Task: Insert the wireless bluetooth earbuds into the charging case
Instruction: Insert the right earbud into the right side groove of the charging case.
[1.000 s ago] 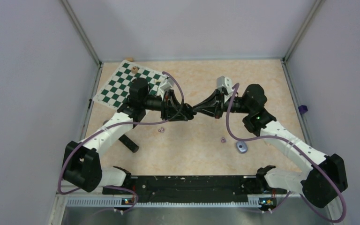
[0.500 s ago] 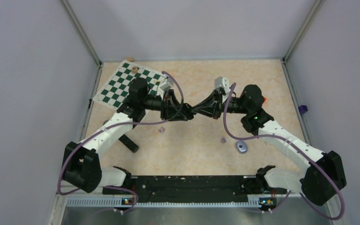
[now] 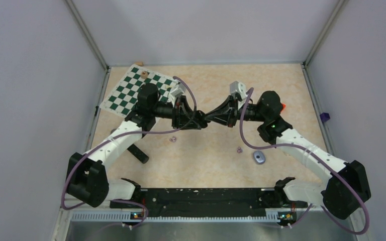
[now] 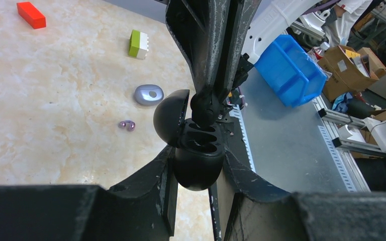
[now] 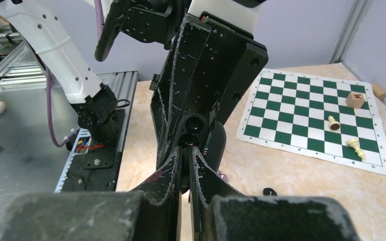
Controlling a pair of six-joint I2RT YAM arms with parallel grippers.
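Currently both arms meet tip to tip above the beige table (image 3: 211, 165), with the chessboard (image 3: 125, 93) at its far left. The left gripper (image 4: 197, 160) clamps the black charging case (image 4: 196, 175), its lid (image 4: 171, 115) hinged open and its sockets exposed. The right gripper (image 4: 208, 105) is pinched closed right at those sockets; I cannot tell if a bud sits between its tips. A closed silver-grey case (image 3: 259, 157) lies on the table, with one purple earbud (image 3: 239, 149) near it. A second purple earbud (image 3: 172, 139) lies well apart, beneath the left arm.

3 pale lilac walls (image 3: 25, 75) close in a beige, marble-patterned table (image 3: 206, 160), with metal posts (image 3: 86, 32) at the back corners. Beyond its near edge are a blue bin (image 4: 289, 70) and cardboard boxes (image 4: 344, 65).
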